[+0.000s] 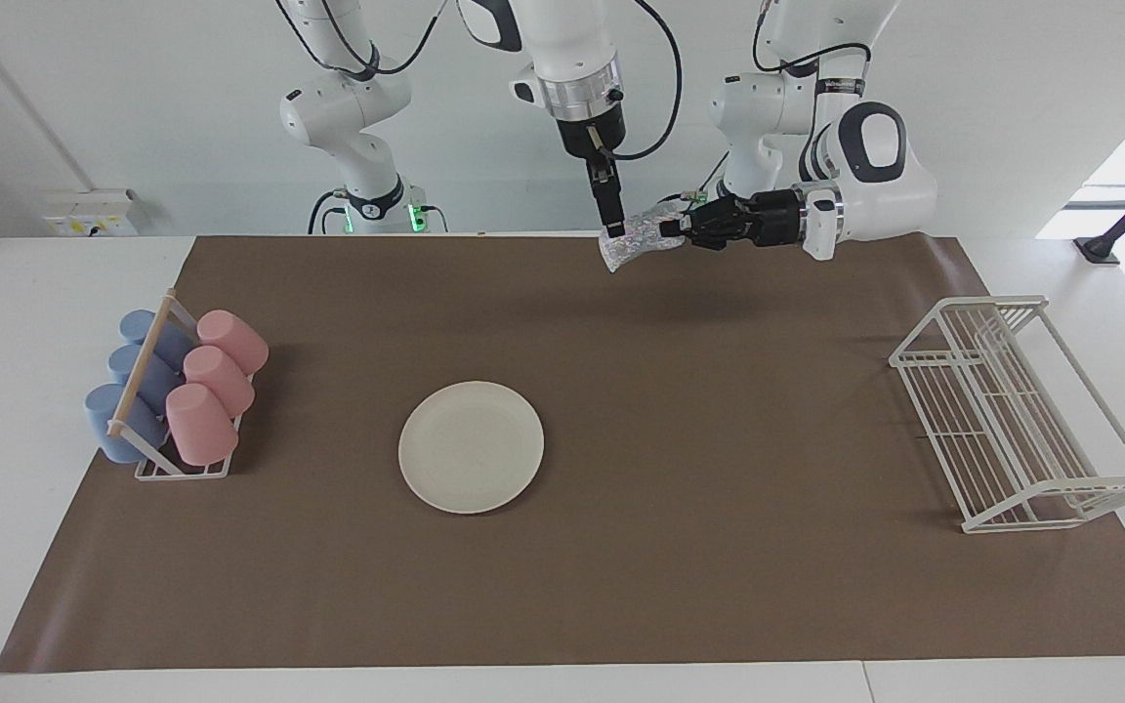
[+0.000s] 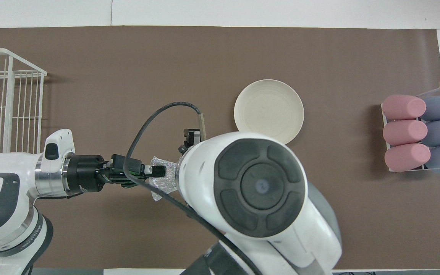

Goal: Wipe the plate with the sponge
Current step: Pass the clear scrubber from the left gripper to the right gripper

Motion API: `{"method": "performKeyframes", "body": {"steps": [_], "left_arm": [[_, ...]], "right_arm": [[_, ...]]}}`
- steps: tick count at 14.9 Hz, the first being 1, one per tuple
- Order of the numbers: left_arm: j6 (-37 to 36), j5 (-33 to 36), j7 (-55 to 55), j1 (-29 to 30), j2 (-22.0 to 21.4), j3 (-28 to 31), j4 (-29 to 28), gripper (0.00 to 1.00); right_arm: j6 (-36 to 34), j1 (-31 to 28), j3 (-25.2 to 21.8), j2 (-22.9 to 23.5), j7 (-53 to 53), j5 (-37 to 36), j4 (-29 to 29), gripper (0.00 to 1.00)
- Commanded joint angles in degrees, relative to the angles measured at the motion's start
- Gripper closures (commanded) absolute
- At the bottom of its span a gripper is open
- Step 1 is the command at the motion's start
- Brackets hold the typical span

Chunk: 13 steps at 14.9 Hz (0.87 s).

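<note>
The sponge (image 1: pixel 633 241), a silvery mesh wad, hangs in the air between both grippers, over the mat near the robots' edge. My left gripper (image 1: pixel 668 229) reaches in level from the left arm's end and is shut on one end of it. My right gripper (image 1: pixel 611 232) points straight down and meets the sponge's other end. In the overhead view the sponge (image 2: pixel 166 179) shows beside the left gripper (image 2: pixel 158 170); the right arm's wrist hides the right gripper's tips. The cream-white plate (image 1: pixel 471 446) lies flat on the mat, apart from both grippers; it also shows in the overhead view (image 2: pixel 269 109).
A rack of pink and blue cups (image 1: pixel 177 391) stands at the right arm's end of the table. A white wire dish rack (image 1: pixel 1012 415) stands at the left arm's end. A brown mat (image 1: pixel 719 547) covers the table.
</note>
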Motion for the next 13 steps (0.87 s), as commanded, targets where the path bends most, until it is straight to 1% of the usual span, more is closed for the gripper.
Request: {"method": "performKeyframes", "body": {"steps": [1, 6, 9, 13], "left_arm": [[1.2, -1.4, 1.0, -1.0, -1.4, 0.7, -1.4, 1.0], [0.6, -1.3, 1.0, -0.4, -1.6, 0.9, -1.5, 1.0], [0.3, -1.3, 1.0, -0.3, -1.6, 0.9, -1.5, 1.0], [0.2, -1.1, 1.0, -0.2, -1.6, 1.0, -1.6, 1.0]], "right_arm": [[3.4, 1.0, 0.0, -2.4, 1.0, 0.3, -5.0, 0.0], [2.6, 0.6, -0.1, -3.3, -4.2, -0.2, -6.5, 0.0], [3.5, 0.7, -0.1, -4.3, -5.8, -0.2, -9.1, 0.0], [3.8, 0.7, -0.1, -4.9, -7.6, -0.2, -10.5, 0.0]]}}
